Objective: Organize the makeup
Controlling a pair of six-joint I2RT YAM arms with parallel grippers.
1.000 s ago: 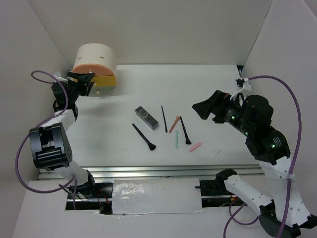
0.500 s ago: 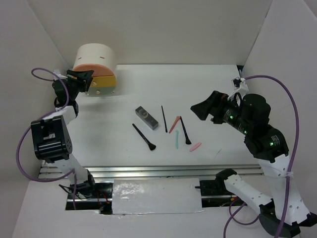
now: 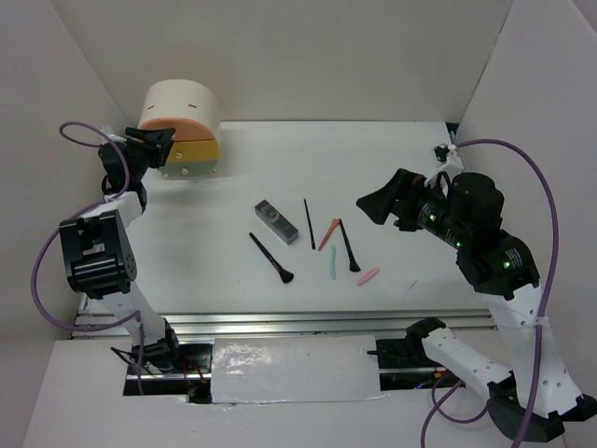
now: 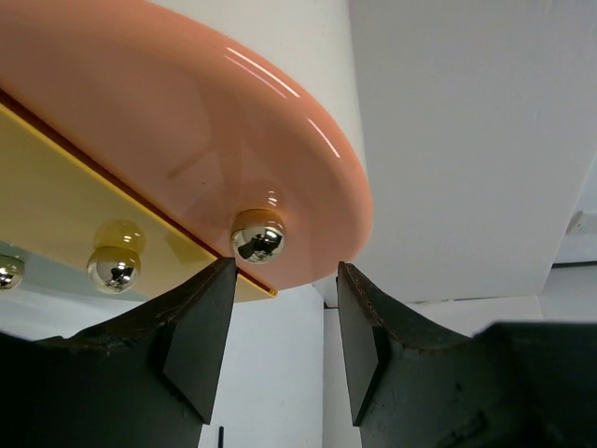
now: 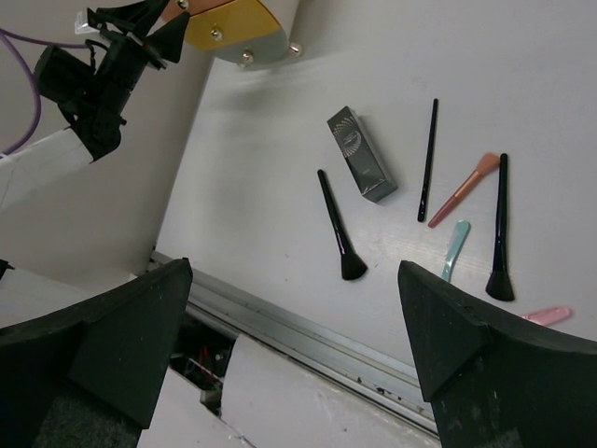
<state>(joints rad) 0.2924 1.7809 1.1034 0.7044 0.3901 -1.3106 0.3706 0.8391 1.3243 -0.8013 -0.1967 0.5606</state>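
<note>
Knob (image 4: 258, 235) of drawer box (image 3: 177, 112) just above left gripper (image 4: 284, 271), jaws apart either side, apparently not touching. Right gripper (image 5: 294, 280) spread wide over makeup (image 5: 362, 154), empty.

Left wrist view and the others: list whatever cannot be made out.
- Left wrist: drawer box cut off by the frame; whether the left gripper touches the knob is unclear.
- Top external: that gripper's jaws are too small to judge.
- Right wrist: drawer box cut off by the top edge.
</note>
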